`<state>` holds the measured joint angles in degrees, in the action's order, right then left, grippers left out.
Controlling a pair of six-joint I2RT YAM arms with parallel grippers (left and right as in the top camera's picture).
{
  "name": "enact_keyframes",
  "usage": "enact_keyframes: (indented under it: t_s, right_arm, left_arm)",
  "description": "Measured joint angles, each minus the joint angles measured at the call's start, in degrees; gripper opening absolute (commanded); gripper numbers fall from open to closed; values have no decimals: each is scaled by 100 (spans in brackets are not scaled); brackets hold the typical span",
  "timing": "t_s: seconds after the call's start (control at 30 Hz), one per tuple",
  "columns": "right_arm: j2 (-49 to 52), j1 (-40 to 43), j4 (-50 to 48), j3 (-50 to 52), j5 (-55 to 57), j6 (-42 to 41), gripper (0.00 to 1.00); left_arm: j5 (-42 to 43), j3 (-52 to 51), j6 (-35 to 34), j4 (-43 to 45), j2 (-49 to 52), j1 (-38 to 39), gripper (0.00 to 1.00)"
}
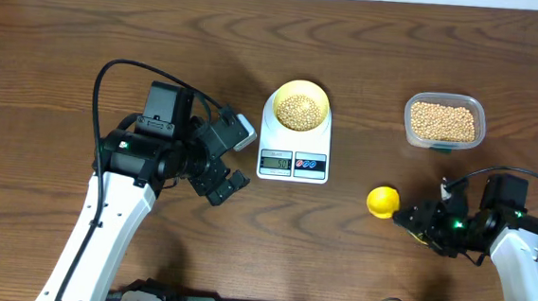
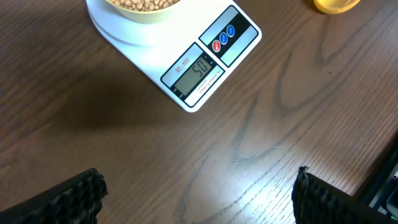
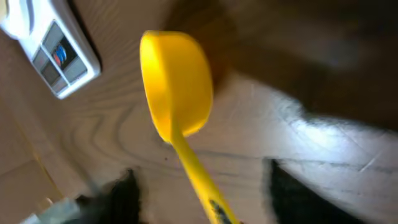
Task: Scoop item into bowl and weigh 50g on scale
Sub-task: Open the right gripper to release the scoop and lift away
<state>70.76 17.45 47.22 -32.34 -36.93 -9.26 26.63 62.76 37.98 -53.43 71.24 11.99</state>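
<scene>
Wood table [image 1: 48, 50], yellow spoon [image 3: 177, 87] within right tool [image 3: 199, 171], seemingly unclamped.

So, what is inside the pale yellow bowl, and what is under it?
Tan beans lie inside the bowl, hiding its inner bottom. Under it is the white scale; the bowl covers much of its round platform, so that part cannot be seen.
</scene>
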Motion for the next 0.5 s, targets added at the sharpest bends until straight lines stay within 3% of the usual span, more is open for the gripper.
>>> enact_keyframes:
  t_s: [0.5]
  right_arm:
    - [0,0,-131,17,800,-1051,99]
  left_arm:
    - [0,0,0,0,0,0,98]
